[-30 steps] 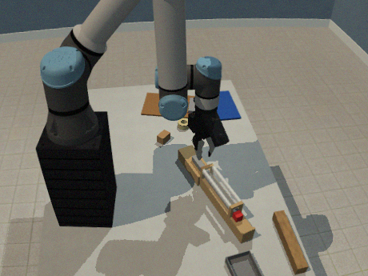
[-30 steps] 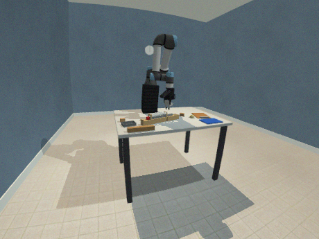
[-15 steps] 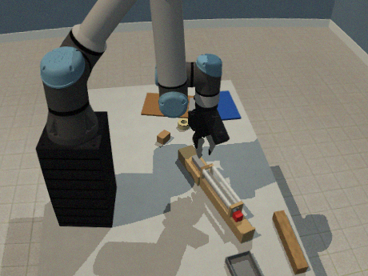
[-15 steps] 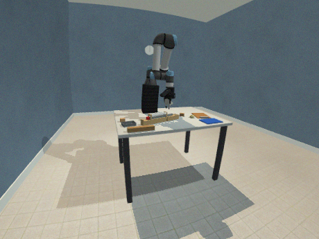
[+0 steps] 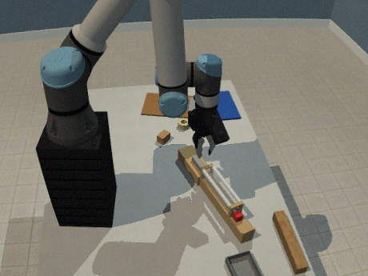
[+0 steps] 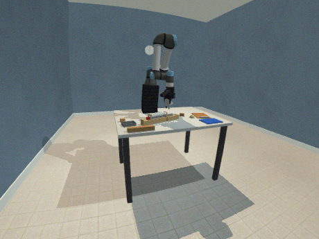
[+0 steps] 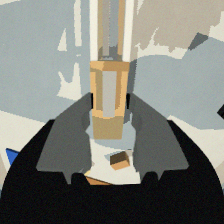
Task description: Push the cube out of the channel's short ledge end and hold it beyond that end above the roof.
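The wooden channel (image 5: 214, 198) (image 6: 159, 120) has pale rods along its roof between two wooden frames. The red cube (image 5: 238, 216) (image 6: 148, 118) sits just outside the frame at the channel's end nearest the top camera, on the wooden end piece; it is out of the wrist view. A grey bar (image 5: 197, 162) (image 7: 109, 92) lies lengthwise in the channel and sticks out from under the roof at the opposite end. My gripper (image 5: 204, 153) (image 6: 168, 107) (image 7: 109, 94) hangs above that opposite end, fingers partly apart and empty, one to each side of the bar as seen from above.
A brown block (image 5: 163, 137) (image 7: 120, 161) and a tan ring (image 5: 183, 124) lie behind the channel, near orange (image 5: 150, 105) and blue (image 5: 229, 105) mats. A grey tray (image 5: 227, 263) (image 6: 128, 124) and a long wooden beam (image 5: 290, 242) (image 6: 141, 129) lie near the cube's end.
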Available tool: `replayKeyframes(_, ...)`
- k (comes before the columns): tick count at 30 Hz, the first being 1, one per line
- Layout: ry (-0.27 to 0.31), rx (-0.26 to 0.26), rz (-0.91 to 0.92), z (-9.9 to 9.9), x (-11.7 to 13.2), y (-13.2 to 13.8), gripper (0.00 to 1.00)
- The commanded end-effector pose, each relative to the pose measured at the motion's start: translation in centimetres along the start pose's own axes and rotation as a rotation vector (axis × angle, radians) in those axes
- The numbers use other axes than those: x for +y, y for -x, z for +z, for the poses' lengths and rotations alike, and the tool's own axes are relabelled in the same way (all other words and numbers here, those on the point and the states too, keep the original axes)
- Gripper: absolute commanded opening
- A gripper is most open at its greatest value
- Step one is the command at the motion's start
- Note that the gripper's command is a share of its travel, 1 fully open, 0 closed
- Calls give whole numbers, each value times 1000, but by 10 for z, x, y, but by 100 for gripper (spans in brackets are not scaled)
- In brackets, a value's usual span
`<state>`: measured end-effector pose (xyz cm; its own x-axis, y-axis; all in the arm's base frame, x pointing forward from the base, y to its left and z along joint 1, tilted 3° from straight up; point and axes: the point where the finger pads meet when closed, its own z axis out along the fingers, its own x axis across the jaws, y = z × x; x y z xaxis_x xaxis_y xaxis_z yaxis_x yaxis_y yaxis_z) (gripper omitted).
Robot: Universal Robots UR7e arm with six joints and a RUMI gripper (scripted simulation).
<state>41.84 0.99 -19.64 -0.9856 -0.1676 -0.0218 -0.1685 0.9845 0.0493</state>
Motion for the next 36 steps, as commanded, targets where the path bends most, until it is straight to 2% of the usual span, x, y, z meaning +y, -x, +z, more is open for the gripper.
replayKeyframes(1, 0, -1, 0, 0, 0, 0, 22)
replayKeyframes(7, 0, -1, 0, 0, 0, 0, 22)
replayKeyframes(8, 0, -1, 0, 0, 0, 0, 0)
replayKeyframes(12, -1, -1, 0, 0, 6, 1, 0)
replayKeyframes(19, -1, -1, 0, 0, 76, 1, 0)
replayKeyframes(21, 0, -1, 0, 0, 87, 0, 0)
replayKeyframes(29, 0, -1, 0, 2, 89, 0, 0)
replayKeyframes(36, 0, -1, 0, 26, 89, 0, 0)
